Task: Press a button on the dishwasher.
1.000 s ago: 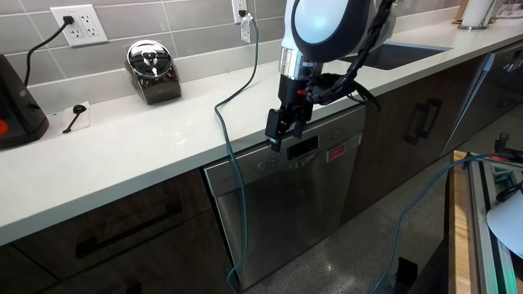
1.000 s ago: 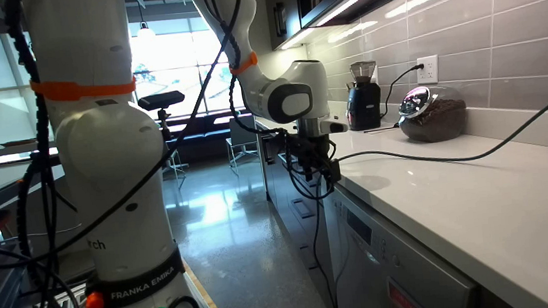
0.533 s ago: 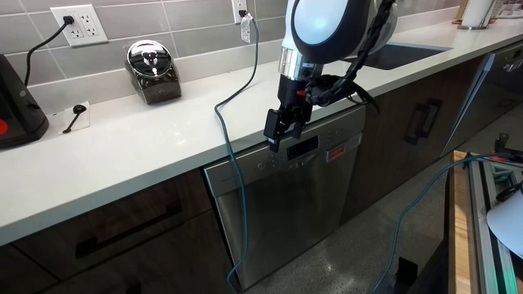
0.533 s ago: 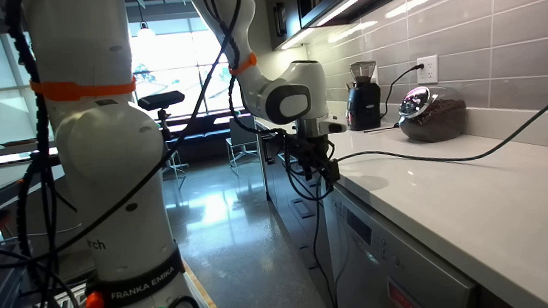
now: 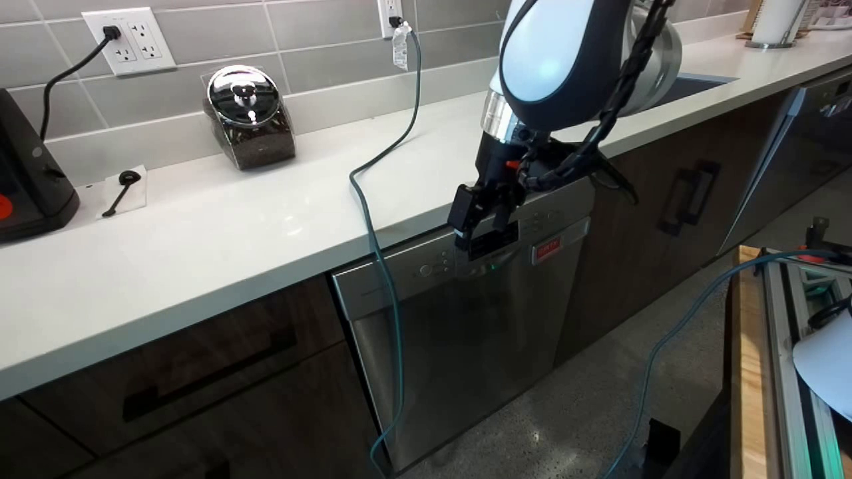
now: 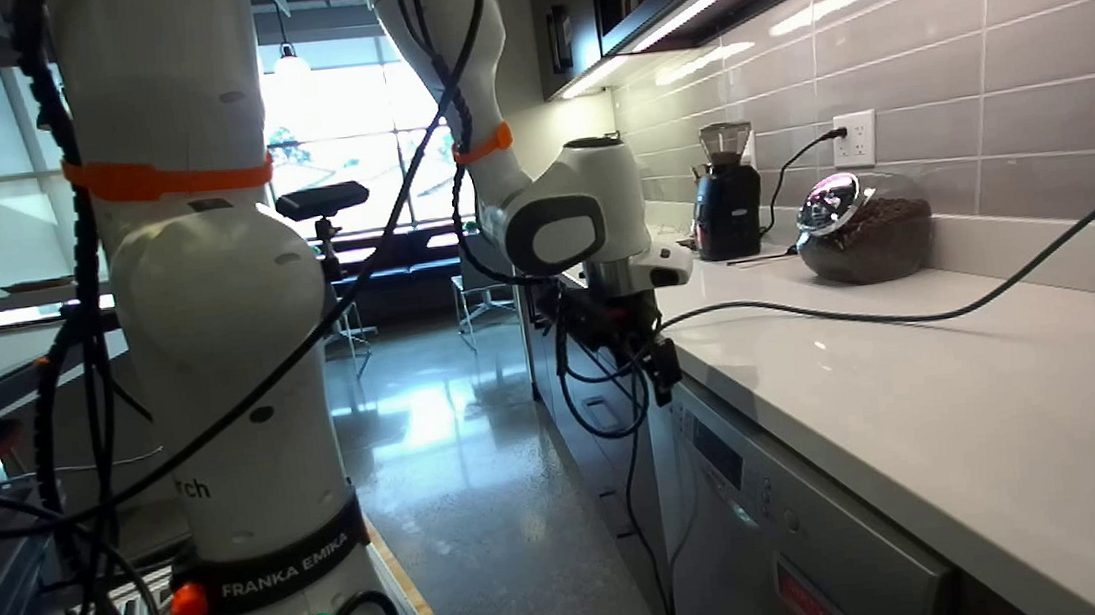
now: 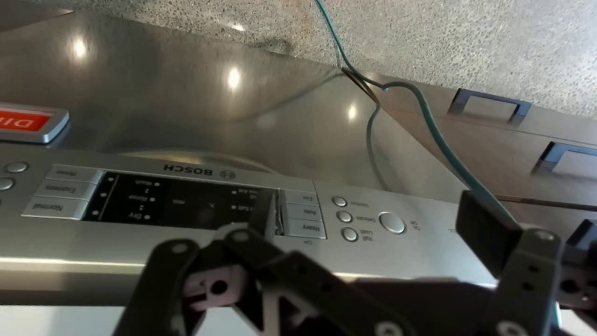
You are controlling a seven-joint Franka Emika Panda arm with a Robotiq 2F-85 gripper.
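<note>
1. Grey rectangular tiles point(image 5: 326, 26) back a long, glossy white countertop point(image 5: 266, 193).
2. Beneath its edge, between dark brown wooden cabinets point(image 5: 626, 253), stands the flat steel-grey dishwasher point(image 5: 479, 332) with its narrow control strip point(image 7: 200, 205).
3. Black two-fingered gripper point(image 7: 375, 219): spread wide near that strip; whether touching, I cannot tell.

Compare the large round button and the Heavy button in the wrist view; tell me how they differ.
Shape: the large round button is a disc, while the Heavy button is a rectangle.
Marking: the Heavy button bears its word on its face; the large round button looks plain, with small lettering beside it.
Setting: the Heavy button adjoins the Auto button; the large round button stands apart.
Both are silvery and belong to the dishwasher.
</note>
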